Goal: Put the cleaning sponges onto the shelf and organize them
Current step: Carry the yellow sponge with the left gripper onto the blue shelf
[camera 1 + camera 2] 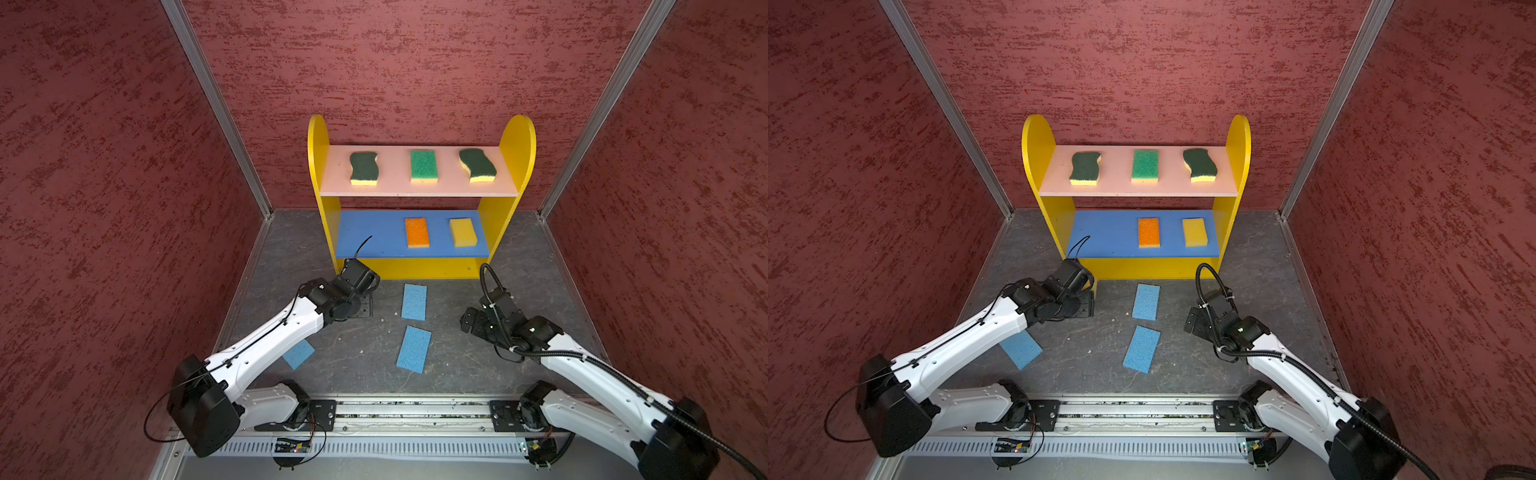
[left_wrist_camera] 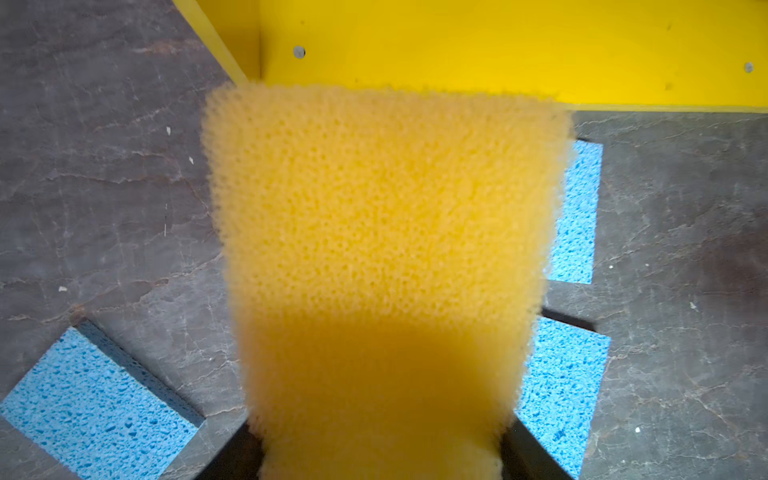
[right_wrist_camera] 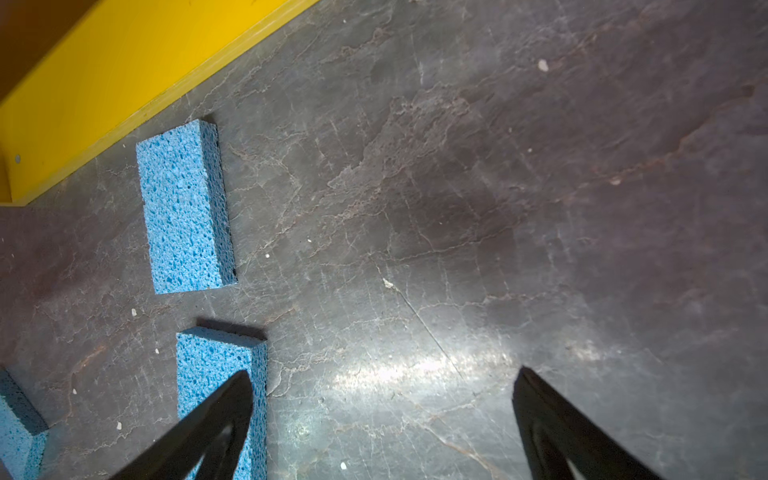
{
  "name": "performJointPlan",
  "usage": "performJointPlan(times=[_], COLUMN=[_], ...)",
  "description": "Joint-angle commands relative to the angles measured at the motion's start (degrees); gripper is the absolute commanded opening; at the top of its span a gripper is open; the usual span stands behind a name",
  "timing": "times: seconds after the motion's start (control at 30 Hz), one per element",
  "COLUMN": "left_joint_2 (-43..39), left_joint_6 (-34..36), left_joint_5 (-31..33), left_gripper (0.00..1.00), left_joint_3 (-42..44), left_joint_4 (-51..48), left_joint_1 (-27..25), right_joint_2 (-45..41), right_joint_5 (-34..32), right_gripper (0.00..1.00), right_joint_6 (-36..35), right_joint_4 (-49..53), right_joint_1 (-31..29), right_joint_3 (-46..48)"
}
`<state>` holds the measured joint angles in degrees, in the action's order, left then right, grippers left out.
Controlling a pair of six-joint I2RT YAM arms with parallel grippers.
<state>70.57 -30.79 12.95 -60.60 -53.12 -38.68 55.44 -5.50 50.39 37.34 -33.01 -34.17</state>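
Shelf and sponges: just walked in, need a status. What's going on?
The left gripper holds a yellow sponge by the shelf's base. The right gripper hangs open and empty. On the shelf: three green sponges on top, orange sponge and second yellow sponge in the middle. Three blue sponges lie on the tabletop.

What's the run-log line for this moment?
left pincer: grips yellow sponge near shelf base | right pincer: open, empty | floor: three blue sponges | shelf: five sponges placed

A robot lab cell: red panel walls (image 1: 104, 208), aluminium posts (image 1: 216, 108), base rail (image 1: 407, 410).
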Motion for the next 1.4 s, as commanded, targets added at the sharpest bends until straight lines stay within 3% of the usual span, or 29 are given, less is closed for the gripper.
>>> performJointPlan(times=[0.0, 0.7, 1.37], left_joint_2=[0.8, 12.8, 15.1], left_joint_6=[2.9, 10.6, 13.9], left_joint_5=[1.6, 1.4, 3.7], left_gripper=[0.66, 0.65, 0.64], left_joint_3=[-2.5, -13.7, -9.7], left_joint_4=[0.6, 12.6, 26.2], left_joint_1=[0.5, 4.9, 10.2], right_joint_2=[1.3, 1.1, 4.1], right_joint_5=[0.7, 2.2, 3.8], right_gripper=[0.98, 0.99, 0.99], right_joint_6=[2.3, 2.0, 1.6], right_joint_4=[-1.7, -5.8, -8.6], right_joint_1=[0.6, 0.8, 0.9], right_joint_3=[-0.6, 1.9, 1.7])
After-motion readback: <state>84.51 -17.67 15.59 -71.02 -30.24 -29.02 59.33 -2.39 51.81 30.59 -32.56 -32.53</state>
